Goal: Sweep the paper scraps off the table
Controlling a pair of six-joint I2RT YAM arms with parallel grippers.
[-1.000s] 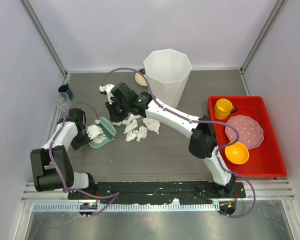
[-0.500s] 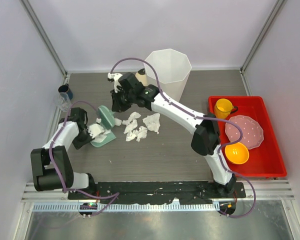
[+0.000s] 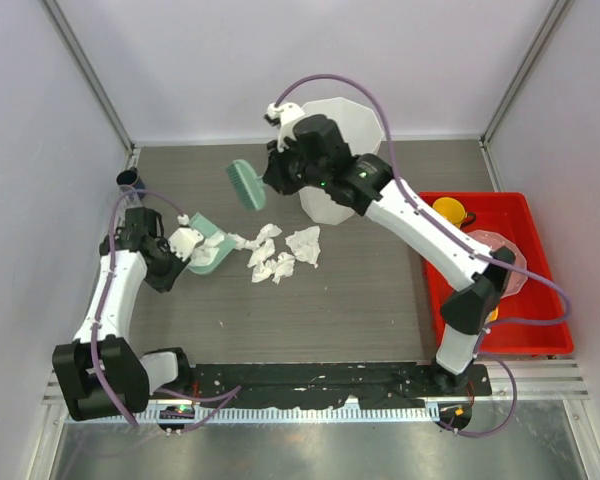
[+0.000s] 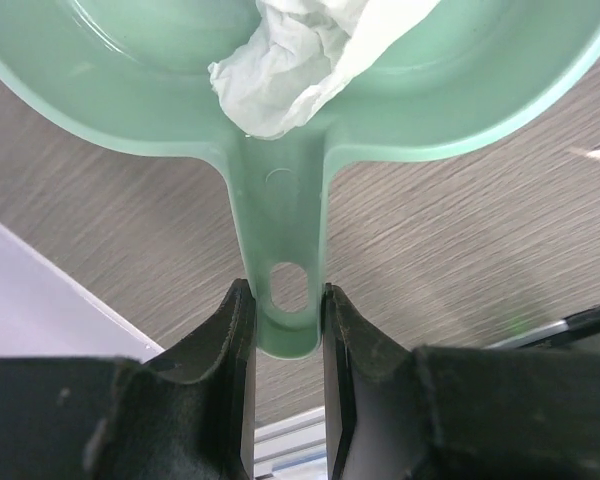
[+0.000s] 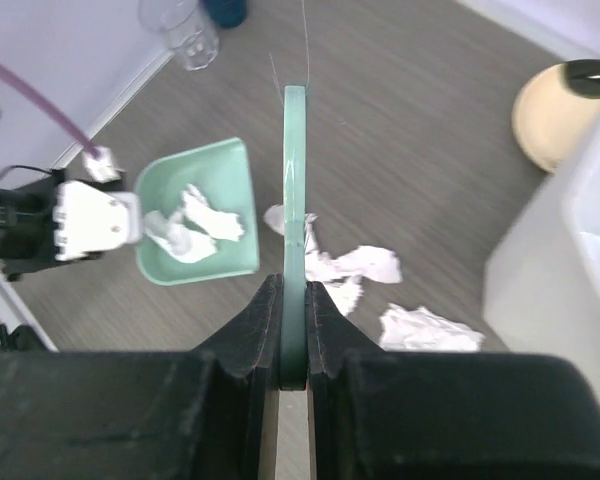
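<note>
Left gripper (image 4: 286, 295) is clamped narrow on the handle of the green dustpan (image 5: 212, 165), one jaw on each side of the hang hole. The pan sits on the left side of the desk (image 3: 360, 290), mouth facing right toward the loose pile; can't tell whether its lip touches the surface. There is crumpled white paper (image 4: 280, 80) already inside the pan, up against the handle end. Right gripper (image 5: 295, 290) is pinched tight on the green brush (image 3: 244, 184), seen edge-on from the wrist cam. The brush looks lifted off the desk and tilted, hanging between the pan and the white bin (image 3: 330, 208), touching neither. The rest of the paper scraps (image 3: 302, 245) lie in a loose cluster mid-desk, just right of the pan mouth, with the nearest piece right at the lip. The right arm reaches across in front of the bin. Red tray (image 3: 540, 330) is at the far right with a yellow cup (image 3: 450, 208) in it, well apart from the scraps. A dark cup (image 3: 130, 180) stands at the left edge behind the left arm.
</note>
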